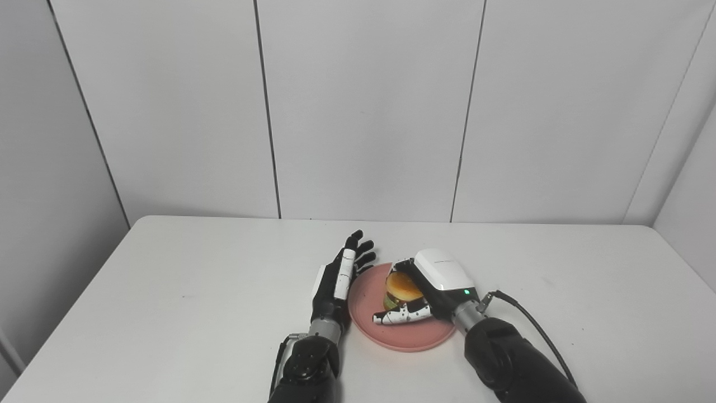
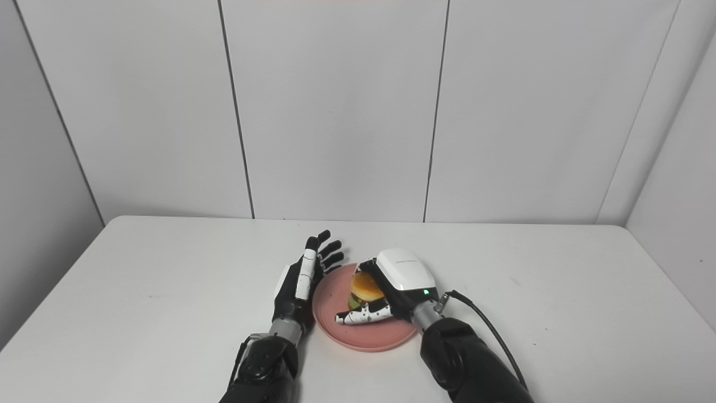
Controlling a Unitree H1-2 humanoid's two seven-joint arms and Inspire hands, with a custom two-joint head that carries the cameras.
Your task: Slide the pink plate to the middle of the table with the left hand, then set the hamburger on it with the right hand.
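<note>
The pink plate [image 1: 408,336] lies near the middle of the white table, toward the front edge. A hamburger [image 1: 401,289] with a tan bun stands on the plate, and my right hand [image 1: 429,288] wraps around it from the right, thumb in front and fingers behind. My left hand [image 1: 340,275] stands on edge just left of the plate's rim with its fingers stretched out and apart, holding nothing. Whether it touches the rim I cannot tell.
The white table [image 1: 196,291] has bare surface to the left, right and behind the plate. A black cable [image 1: 537,327] runs from the right wrist along the forearm. Grey wall panels [image 1: 363,112] stand behind the table's far edge.
</note>
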